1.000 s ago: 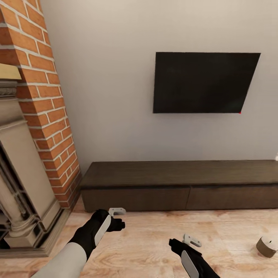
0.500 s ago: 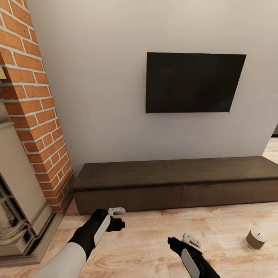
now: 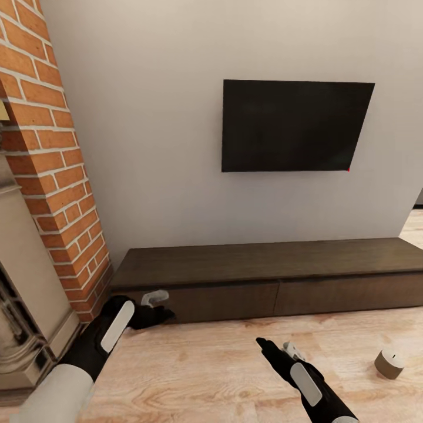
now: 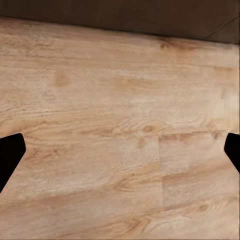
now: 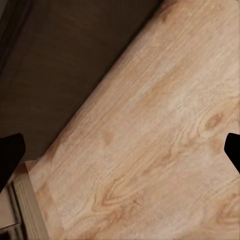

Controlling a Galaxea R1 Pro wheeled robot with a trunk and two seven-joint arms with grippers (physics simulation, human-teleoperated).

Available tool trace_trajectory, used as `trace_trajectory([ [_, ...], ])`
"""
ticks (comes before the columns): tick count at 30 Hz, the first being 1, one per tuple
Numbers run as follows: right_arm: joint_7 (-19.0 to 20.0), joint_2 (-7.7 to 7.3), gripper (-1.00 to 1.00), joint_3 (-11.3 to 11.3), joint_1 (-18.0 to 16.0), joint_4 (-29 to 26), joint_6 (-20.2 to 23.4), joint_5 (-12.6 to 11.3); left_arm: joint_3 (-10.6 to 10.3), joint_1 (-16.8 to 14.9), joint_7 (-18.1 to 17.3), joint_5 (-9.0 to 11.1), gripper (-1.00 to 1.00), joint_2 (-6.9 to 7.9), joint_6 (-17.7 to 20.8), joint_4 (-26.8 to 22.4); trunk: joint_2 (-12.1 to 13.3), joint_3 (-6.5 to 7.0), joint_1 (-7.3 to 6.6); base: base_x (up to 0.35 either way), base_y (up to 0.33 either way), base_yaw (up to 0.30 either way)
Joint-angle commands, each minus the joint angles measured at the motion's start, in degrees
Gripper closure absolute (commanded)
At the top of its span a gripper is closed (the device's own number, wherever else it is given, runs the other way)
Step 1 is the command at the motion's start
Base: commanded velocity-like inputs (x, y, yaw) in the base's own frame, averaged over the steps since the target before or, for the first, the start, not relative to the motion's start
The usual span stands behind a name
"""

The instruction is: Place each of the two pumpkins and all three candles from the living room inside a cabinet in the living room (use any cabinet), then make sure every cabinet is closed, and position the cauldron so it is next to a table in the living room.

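Observation:
The cabinet (image 3: 264, 276) is a long low dark-brown unit against the wall, with both drawer fronts closed. One candle (image 3: 389, 362), a short pale-topped stub, stands on the wood floor at the right, apart from the cabinet. My left gripper (image 3: 166, 314) hovers low just in front of the cabinet's left drawer front; the left wrist view shows it open (image 4: 120, 152) over bare floor, the cabinet base (image 4: 125, 15) just beyond. My right gripper (image 3: 262, 343) is open (image 5: 120, 152) above the floor, short of the cabinet front (image 5: 65, 65). The pumpkins and the cauldron are out of view.
A brick chimney (image 3: 47, 176) with a stone fireplace surround (image 3: 26, 294) stands at the left, close to my left arm. A black TV (image 3: 296, 125) hangs on the wall above the cabinet. Wood floor (image 3: 223, 364) stretches between me and the cabinet.
The camera swung right at first, then held still. My left arm has moved left and forward toward the cabinet's left drawer front. The right gripper has turned slightly.

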Motion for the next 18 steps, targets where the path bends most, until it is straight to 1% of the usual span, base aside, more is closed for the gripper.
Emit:
trace_trajectory([
  [1,0.1,0.01,-1.00,-0.3,0.0,0.0,0.3,-0.4,-0.2,0.5,0.6,4.1,-1.00,1.44,0.7,-2.7,0.0,-0.06,0.00,0.000,0.000,0.000],
  [3,0.4,-0.03,-1.00,-0.5,-0.1,0.0,0.4,-0.5,-0.3,2.2,0.6,11.2,-1.00,3.98,1.3,-7.0,0.0,-0.06,0.00,0.000,0.000,0.000],
  [5,0.4,-0.01,-1.00,-0.5,-0.1,-0.1,0.3,-0.5,-0.4,3.6,0.7,17.8,-1.00,6.73,1.6,-10.6,0.0,-0.06,0.00,0.000,0.000,0.000],
  [6,0.4,0.03,-1.00,-0.5,-0.1,-0.1,0.2,-0.5,-0.6,4.1,0.7,20.7,-1.00,8.21,1.8,-12.1,0.0,-0.06,0.00,0.000,0.000,0.000],
  [7,0.4,0.06,-1.00,-0.5,-0.1,-0.1,0.1,-0.5,-0.7,4.3,0.7,22.2,-1.00,8.94,1.8,-12.7,0.0,-0.06,0.00,0.000,0.000,0.000],
  [8,0.4,0.14,-1.00,-0.4,-0.1,-0.1,0.0,-0.5,-1.1,4.8,0.7,26.8,-1.00,10.88,2.0,-14.3,0.0,-0.06,0.00,0.000,0.000,0.000],
  [9,0.5,0.17,-1.00,-0.4,-0.1,-0.1,0.0,-0.5,-1.4,4.9,0.7,28.5,-1.00,11.44,2.1,-14.8,0.0,-0.06,0.00,0.000,0.000,0.000],
  [10,0.5,0.18,-1.00,-0.4,-0.1,-0.1,0.0,-0.5,-2.4,5.6,0.7,34.3,-1.00,13.05,2.3,-16.4,0.0,-0.06,0.00,0.000,0.000,0.000],
  [11,0.5,0.19,-1.00,-0.4,-0.1,-0.1,-0.1,-0.5,-3.4,6.2,0.7,38.6,-1.00,14.12,2.3,-17.4,0.0,-0.06,0.00,0.000,0.000,0.000],
  [13,0.5,0.22,-1.00,-0.4,-0.1,0.0,-0.1,-0.5,-5.5,7.0,0.7,48.3,-1.00,16.42,2.4,-19.0,0.0,-0.06,0.00,0.000,0.000,0.000],
  [14,0.5,0.22,-1.00,-0.4,-0.1,0.0,-0.1,-0.5,-6.5,7.2,0.7,53.4,-1.00,17.73,2.4,-19.9,0.0,-0.06,0.00,0.000,0.000,0.000],
  [16,0.5,0.22,-1.00,-0.5,-0.1,0.0,-0.1,-0.6,-8.7,8.3,0.7,63.5,-1.00,20.92,2.4,-22.4,0.0,-0.06,0.00,0.000,0.000,0.000],
  [17,0.5,0.22,-1.00,-0.5,-0.1,0.0,-0.1,-0.6,-9.8,9.2,0.7,68.2,-1.00,22.36,2.4,-23.5,0.0,-0.06,0.00,0.000,0.000,0.000],
  [18,0.5,0.25,-1.00,-0.6,-0.1,0.0,-0.1,-0.6,-11.0,10.0,0.7,72.4,-1.00,23.36,2.4,-24.2,0.0,-0.06,0.00,0.000,0.000,0.000],
])
